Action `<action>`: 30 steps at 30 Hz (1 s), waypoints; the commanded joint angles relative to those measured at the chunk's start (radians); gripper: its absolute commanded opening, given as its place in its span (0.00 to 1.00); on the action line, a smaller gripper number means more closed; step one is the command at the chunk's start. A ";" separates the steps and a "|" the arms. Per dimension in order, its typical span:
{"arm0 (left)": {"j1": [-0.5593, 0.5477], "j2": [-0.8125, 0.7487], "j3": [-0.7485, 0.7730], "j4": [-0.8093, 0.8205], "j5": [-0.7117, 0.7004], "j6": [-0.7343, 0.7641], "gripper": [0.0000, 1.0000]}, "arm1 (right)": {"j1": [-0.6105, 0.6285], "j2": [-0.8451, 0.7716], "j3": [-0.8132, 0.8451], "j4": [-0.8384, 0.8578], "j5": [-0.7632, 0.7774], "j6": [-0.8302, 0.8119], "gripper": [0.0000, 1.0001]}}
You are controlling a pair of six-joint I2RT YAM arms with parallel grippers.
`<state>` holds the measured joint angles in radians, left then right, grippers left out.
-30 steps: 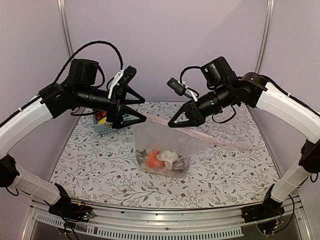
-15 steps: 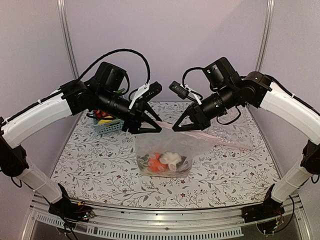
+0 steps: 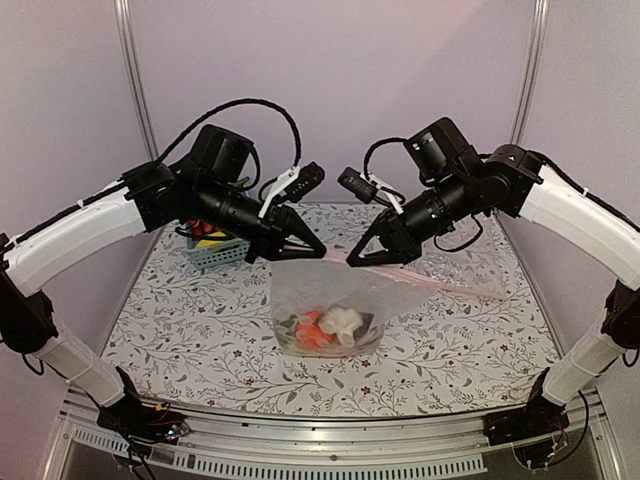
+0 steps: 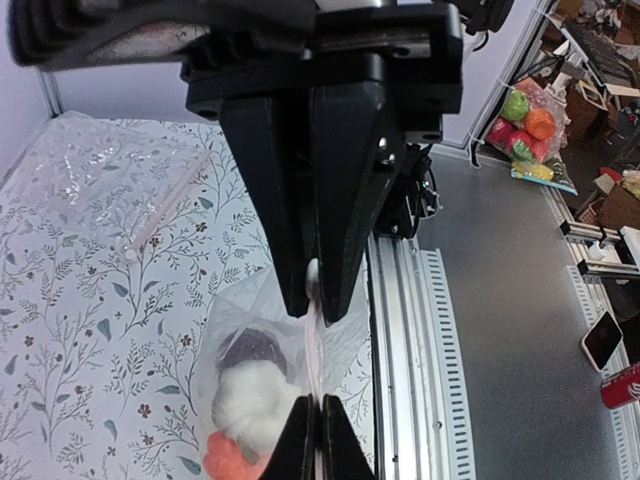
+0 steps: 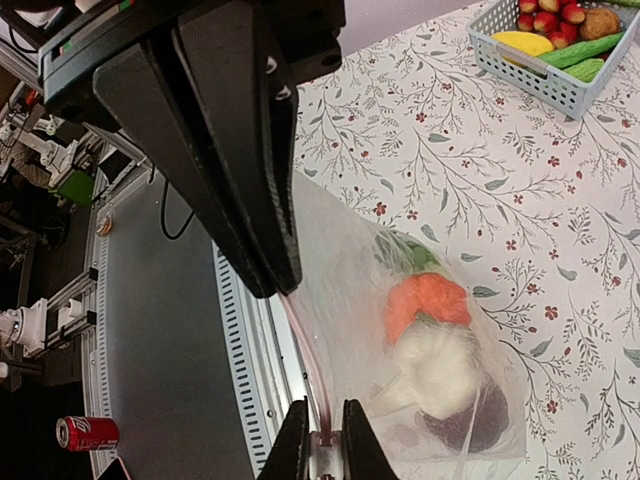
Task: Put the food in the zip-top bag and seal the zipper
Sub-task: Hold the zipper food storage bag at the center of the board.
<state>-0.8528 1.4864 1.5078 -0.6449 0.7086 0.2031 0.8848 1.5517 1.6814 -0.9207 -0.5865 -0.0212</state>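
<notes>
Clear zip-top bag (image 3: 322,284); food (image 3: 330,325) inside

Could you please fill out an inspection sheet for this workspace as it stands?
Surface: floral-print table, flat.
Job's things: zip-top bag held upright by its zipper; food lies at the bag's bottom.
Clutter: blue basket of toy produce, back left; second clear bag flat, back right.
Grippers: left gripper and right gripper both shut on the zipper, tips nearly meeting.
Cables: black cable loops above the left arm, clear of the bag.
Surroundings: pale walls; red can beyond the table.
</notes>
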 commanded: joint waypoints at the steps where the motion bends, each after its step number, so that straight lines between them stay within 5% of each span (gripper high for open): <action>1: -0.015 0.003 -0.022 0.037 0.032 -0.014 0.01 | 0.014 -0.008 -0.025 0.030 0.007 -0.013 0.00; 30: 0.060 -0.095 -0.155 0.241 -0.016 -0.136 0.00 | 0.021 -0.079 -0.159 0.128 0.067 0.052 0.00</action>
<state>-0.8227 1.4303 1.3582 -0.4648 0.6922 0.0769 0.8970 1.5059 1.5494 -0.7769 -0.5507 0.0059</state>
